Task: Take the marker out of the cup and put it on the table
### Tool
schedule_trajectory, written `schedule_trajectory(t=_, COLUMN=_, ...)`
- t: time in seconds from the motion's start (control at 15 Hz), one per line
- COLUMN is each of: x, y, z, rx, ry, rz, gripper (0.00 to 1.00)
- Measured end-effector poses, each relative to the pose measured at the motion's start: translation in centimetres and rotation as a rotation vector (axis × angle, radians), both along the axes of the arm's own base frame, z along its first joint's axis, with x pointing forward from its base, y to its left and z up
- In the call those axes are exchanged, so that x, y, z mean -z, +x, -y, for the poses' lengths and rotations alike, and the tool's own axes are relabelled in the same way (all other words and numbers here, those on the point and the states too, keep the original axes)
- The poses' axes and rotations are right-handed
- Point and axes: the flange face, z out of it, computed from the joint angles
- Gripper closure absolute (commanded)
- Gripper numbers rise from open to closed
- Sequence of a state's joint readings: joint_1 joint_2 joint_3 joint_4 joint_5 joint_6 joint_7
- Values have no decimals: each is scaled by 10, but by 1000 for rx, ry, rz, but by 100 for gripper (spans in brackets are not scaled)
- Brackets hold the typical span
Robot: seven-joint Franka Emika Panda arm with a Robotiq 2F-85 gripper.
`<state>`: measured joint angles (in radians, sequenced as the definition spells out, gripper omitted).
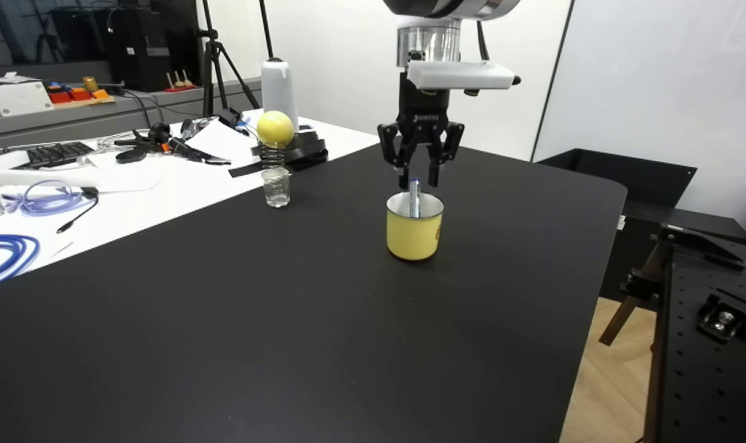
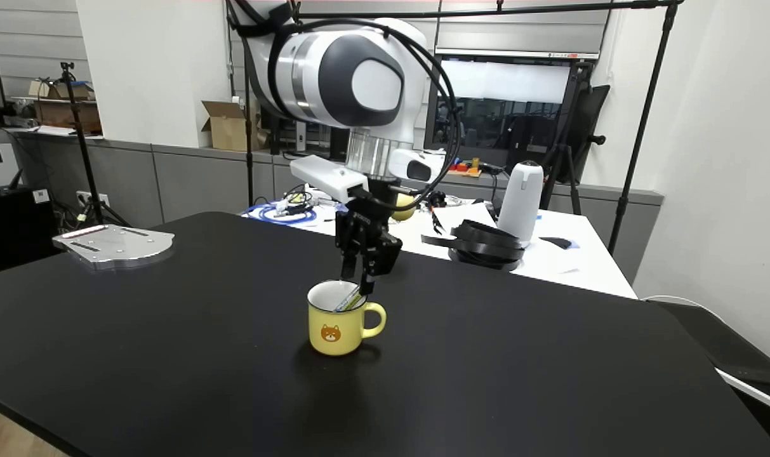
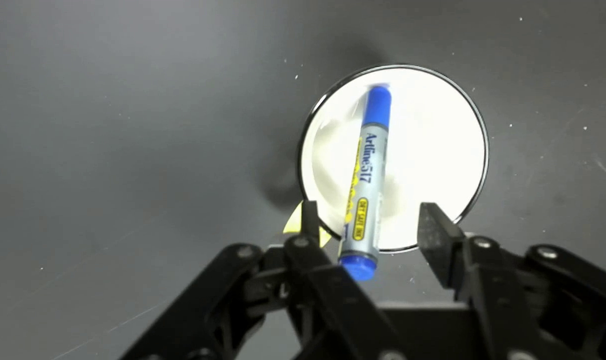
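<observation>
A black keyboard (image 1: 58, 154) and a coiled blue cable (image 1: 21, 245) lie on the white desk (image 1: 123, 214).

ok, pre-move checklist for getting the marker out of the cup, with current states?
1. Fingers open, marker between them: ok, gaps both sides in the wrist view.
2. Marker's upper end past the rim of the cup: ok, it pokes out, leaning.
3. Cup upright on the table: ok in both exterior views.
4. Fingers low enough to grip: cannot tell, tips look near the marker's upper end, overlap unclear.
5. Fingers off the rim: cannot tell, they overlap it in the wrist view, contact not visible.
6. Grip for lifting: not ok, fingers not closed yet.
</observation>
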<state>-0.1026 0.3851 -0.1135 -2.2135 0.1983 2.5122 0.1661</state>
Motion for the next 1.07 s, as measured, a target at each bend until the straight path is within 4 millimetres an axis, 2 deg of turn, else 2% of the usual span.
schedule_trajectory(t=0.13, x=0, y=0, z=0, rx=0, ry=0, rz=1, gripper=2)
schedule_trajectory(t=0.4, x=0, y=0, z=2, rx=5, ry=-1, rz=1, gripper=0)
schedule_trajectory(t=0.47, x=0, y=0, z=3, rx=7, ry=-2, rz=1, gripper=16)
schedule_trajectory(t=0.53, x=0, y=0, z=4, rx=9, ry=-2, rz=0, gripper=25)
schedule_trajectory(t=1.07, x=4, y=-6, z=14, rx=36, ry=-1, rz=-22, gripper=81)
